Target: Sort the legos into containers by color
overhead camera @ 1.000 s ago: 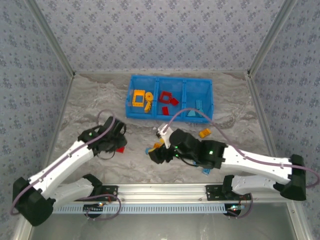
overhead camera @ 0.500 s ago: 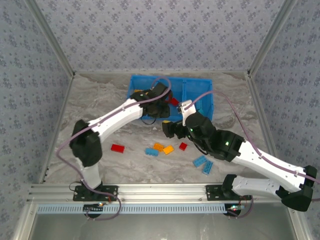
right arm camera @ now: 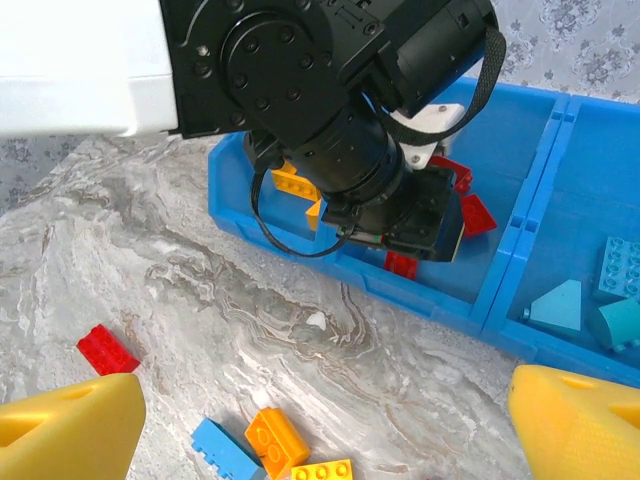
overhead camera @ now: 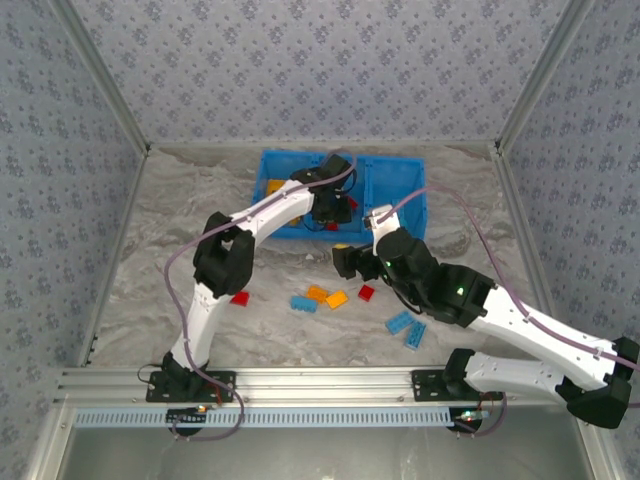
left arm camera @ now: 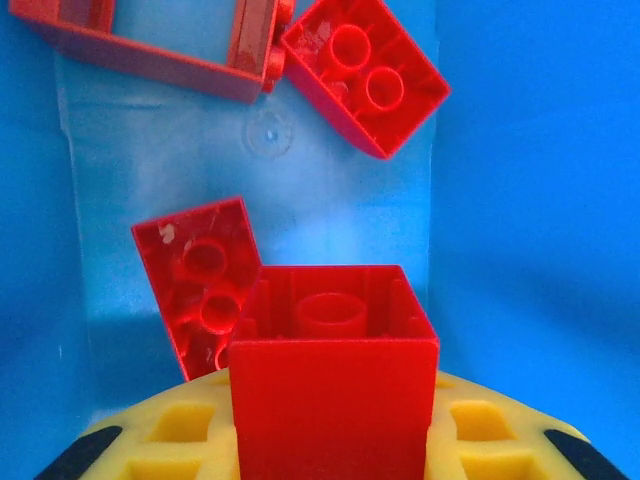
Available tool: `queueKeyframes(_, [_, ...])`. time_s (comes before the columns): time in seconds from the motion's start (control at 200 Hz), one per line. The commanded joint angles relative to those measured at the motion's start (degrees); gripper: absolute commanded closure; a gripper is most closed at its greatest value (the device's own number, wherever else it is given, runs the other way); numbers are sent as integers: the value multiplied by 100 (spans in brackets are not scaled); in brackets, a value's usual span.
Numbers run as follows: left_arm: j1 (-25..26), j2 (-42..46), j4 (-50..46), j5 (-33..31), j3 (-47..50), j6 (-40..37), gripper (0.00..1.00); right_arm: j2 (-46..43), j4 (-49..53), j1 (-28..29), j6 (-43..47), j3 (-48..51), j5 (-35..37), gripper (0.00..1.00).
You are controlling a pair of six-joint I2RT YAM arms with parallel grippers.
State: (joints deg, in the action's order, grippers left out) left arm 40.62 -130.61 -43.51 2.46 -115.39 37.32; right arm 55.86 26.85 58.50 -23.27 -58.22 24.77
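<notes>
Left gripper (overhead camera: 336, 210) clenched on a red brick (left arm camera: 333, 400) at the far side of the marbled table (overhead camera: 170, 250), above the middle compartment of the blue bin (overhead camera: 390, 158). Right gripper (right arm camera: 320, 425) hangs near the bin's front wall, its yellow fingers (right arm camera: 60, 430) spread wide with nothing between them. Other red pieces (left arm camera: 365, 85) lie on the middle compartment's floor; orange-yellow pieces (right arm camera: 295, 182) sit in the left one and light blue pieces (right arm camera: 620, 265) in the right. Loose bricks (overhead camera: 337, 299) in red, orange and light blue lie scattered on the table in front of the bin.
</notes>
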Motion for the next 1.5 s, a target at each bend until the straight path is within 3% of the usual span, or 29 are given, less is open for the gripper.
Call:
queueKeyframes(0.0, [31,-157,-144,194,-348,-34,73,-88,104,-46,-171,121,117,5])
queueKeyframes(0.275, [32,71,-262,3,-233,11,48,-153,154,-49,-224,171,124,5])
queueKeyframes(0.53, [77,1236,-92,-281,332,132,47,-256,345,-112,-122,87,216,6])
queueKeyframes(0.765, [281,3393,701,-569,2334,-48,45,-395,926,-249,-431,-10,486,10])
queueKeyframes(1.019, [1398,5817,1862,-574,4863,-830,37,139,2117,-942,-2118,123,470,16])
queueKeyframes(1.109, [1907,6450,2245,-700,5629,-893,34,447,2417,-1505,-2677,271,226,14])
queueKeyframes(1.264, [2686,7117,2671,-1226,6611,-866,34,941,1817,-2488,-2797,607,-542,19])
queueKeyframes(1.494, [2803,7348,2415,-1656,6932,-576,32,937,1415,-2483,-2764,802,-381,19])
